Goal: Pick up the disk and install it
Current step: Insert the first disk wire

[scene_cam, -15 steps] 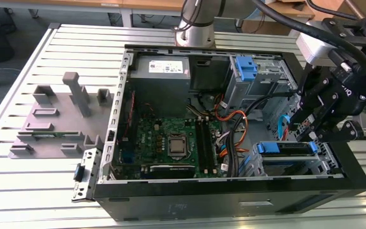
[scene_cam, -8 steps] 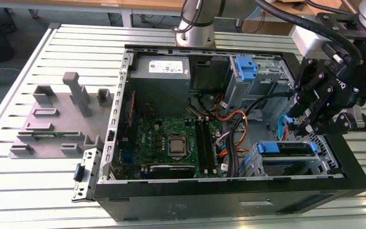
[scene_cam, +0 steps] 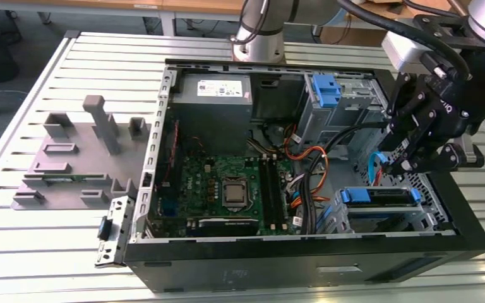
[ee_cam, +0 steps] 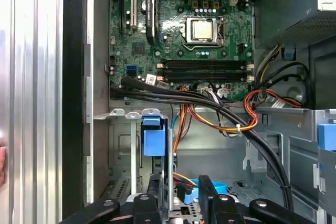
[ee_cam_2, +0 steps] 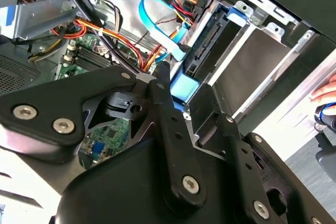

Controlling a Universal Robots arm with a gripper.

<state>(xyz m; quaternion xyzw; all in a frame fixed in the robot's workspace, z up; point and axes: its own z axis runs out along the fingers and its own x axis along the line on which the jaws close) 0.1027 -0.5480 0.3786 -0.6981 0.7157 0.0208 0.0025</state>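
Sitting in drive bay [scene_cam: 337, 218], disk [scene_cam: 377, 196], pincer [scene_cam: 401, 169] close above

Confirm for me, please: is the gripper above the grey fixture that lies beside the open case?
Not quite. The exterior view shows the gripper above the drive bay inside the open case, not above the grey fixture; the fixture does lie beside the case.
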